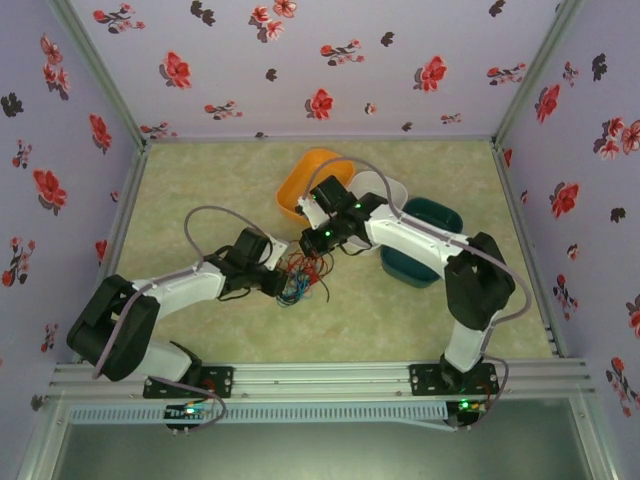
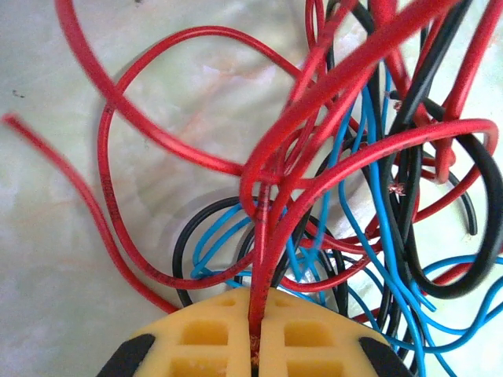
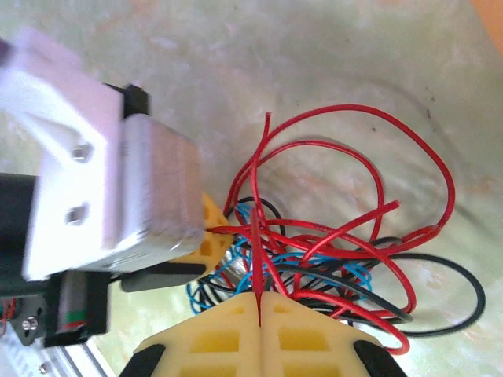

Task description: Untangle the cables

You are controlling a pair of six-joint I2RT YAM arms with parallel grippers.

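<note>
Heap of cables (image 1: 300,283) mid-table (image 1: 200,190), well apart from every wall; bare room left and near side. Three bowls just behind: orange bowl (image 1: 308,165), white bowl (image 1: 395,190), teal bowl (image 1: 440,215). Two tools: left tool (image 2: 255,302) clamped on a red cable, right tool (image 3: 259,302) likewise. Cable count: cannot tell.

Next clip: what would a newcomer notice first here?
A tangle of red, blue and black cables lies at the centre of the table. The left pincer and right pincer are each shut on a red one. Just behind sits an orange bowl.
</note>
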